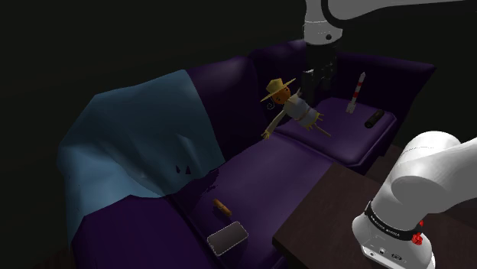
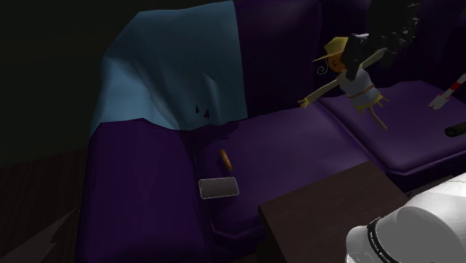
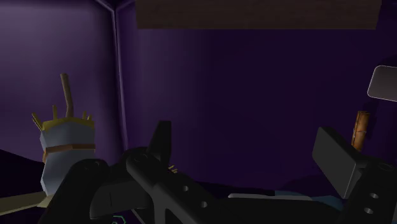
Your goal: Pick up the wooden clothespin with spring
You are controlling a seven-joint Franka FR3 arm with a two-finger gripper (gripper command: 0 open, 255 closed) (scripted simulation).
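1. Shoulder view: the gripper (image 1: 315, 85) hangs by the doll (image 1: 290, 103). The clothespin (image 1: 222, 205) lies far from it on the sofa (image 1: 306, 168).
2. Second exterior view: the clothespin (image 2: 224, 157) is well apart from the gripper (image 2: 373, 41).
3. Wrist view: the gripper (image 3: 247, 133) has its fingers (image 3: 162, 143) apart, holding nothing. The clothespin (image 3: 361, 129) shows past one finger.

Lighting is poor: you are working in a dim scene where every colour reads dark. The main furniture is a deep purple sofa (image 1: 252, 176), running from near left to far right. Its seat is divided by a seam, and the far seat cushion (image 1: 344, 130) lies to the right of it. The backrest (image 1: 229, 84) rises along the far side. A light blue blanket (image 1: 130, 145) is draped over the sofa's left end, covering the back down to the seat. A dark brown table (image 2: 321, 217) stands just beside the sofa's near edge, at the right. Left of the sofa you have dark brownish floor (image 2: 33, 198). Walls cannot be made out.
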